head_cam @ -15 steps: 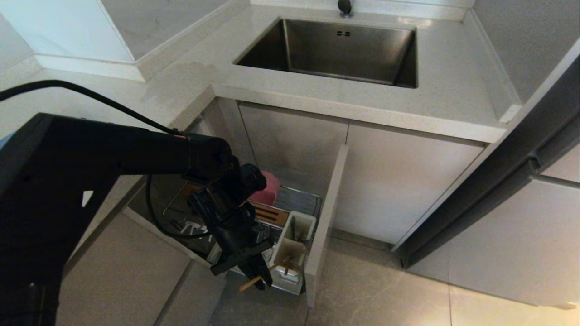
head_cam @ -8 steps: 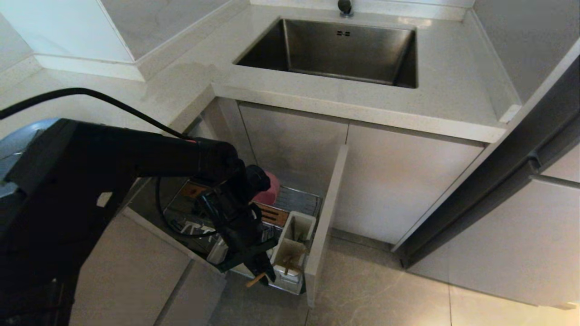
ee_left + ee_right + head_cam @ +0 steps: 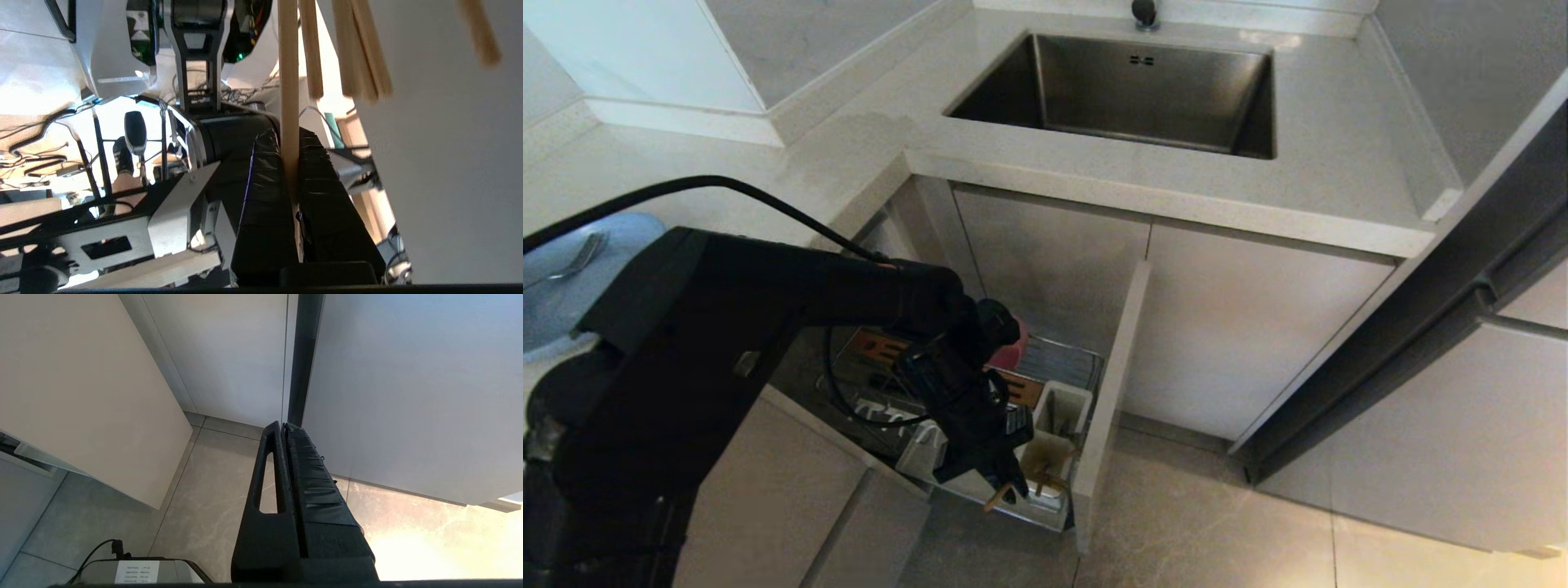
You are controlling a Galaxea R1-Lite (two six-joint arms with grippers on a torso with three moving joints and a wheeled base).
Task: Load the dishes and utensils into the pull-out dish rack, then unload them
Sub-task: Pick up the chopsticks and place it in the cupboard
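From the head view, the left gripper (image 3: 1005,487) hangs low at the front corner of the pull-out dish rack (image 3: 980,392), beside its white utensil cups (image 3: 1049,453) and close to the front panel (image 3: 1107,400); open floor (image 3: 1217,523) lies beyond. The pale-blue plate (image 3: 572,278) sits on the counter. In the left wrist view, its fingers are clamped on one chopstick (image 3: 288,102). In the right wrist view, the right gripper (image 3: 284,430) hangs closed and empty above the floor.

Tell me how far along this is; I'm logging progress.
Done: the pink bowl sits in the pull-out dish rack. In hand: the left gripper, shut on a chopstick, is at the front utensil cup. Left: the blue plate, spoon lying on it, is on the counter outside the rack, so loading looks unfinished. The right gripper is parked, shut.
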